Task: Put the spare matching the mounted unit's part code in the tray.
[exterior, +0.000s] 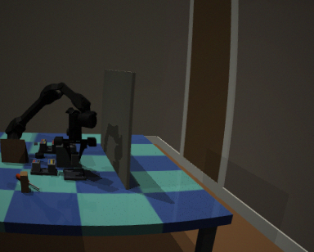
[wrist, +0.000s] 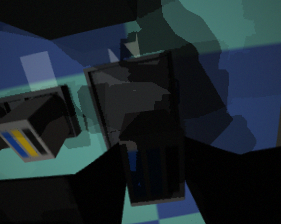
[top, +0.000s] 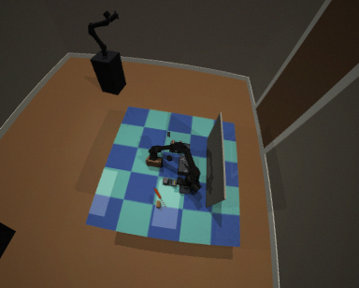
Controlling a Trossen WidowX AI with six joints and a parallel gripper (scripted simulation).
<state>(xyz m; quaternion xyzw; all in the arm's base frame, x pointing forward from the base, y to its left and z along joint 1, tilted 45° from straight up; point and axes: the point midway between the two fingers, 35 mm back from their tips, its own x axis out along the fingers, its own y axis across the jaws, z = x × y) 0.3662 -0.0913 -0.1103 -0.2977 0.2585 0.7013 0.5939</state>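
- Wrist view: the held spare (wrist: 153, 187) (exterior: 74, 159) sits grasped in the gripper (wrist: 148, 141) (exterior: 74, 155), striped face showing; one band reads blue, the others are too dark to name.
- The tray (wrist: 100, 111) (exterior: 74, 178) lies just beyond the spare in this view, which overlaps its near edge. The spare appears to be raised and over it, height uncertain.
- Step in hand, my judgement: lower the spare into the tray. Centre the spare inside the rim, keep it upright, lower until the base meets the tray floor, then open evenly and lift straight up. Releasing early could tip it on the rim.
- Beside the tray, a second spare (wrist: 26, 142) (exterior: 51, 164) stands on a holder (wrist: 72, 112) (exterior: 44, 173); its bands are blue, yellow and dark.
- Farther out: an orange-handled screwdriver (top: 157, 193) (exterior: 18, 176), a small wooden block (top: 158, 204) (exterior: 24, 182) and an upright panel (top: 217, 159) (exterior: 119, 123).
- Labels: colour bands only. No brand or lettering legible; code match unconfirmed.
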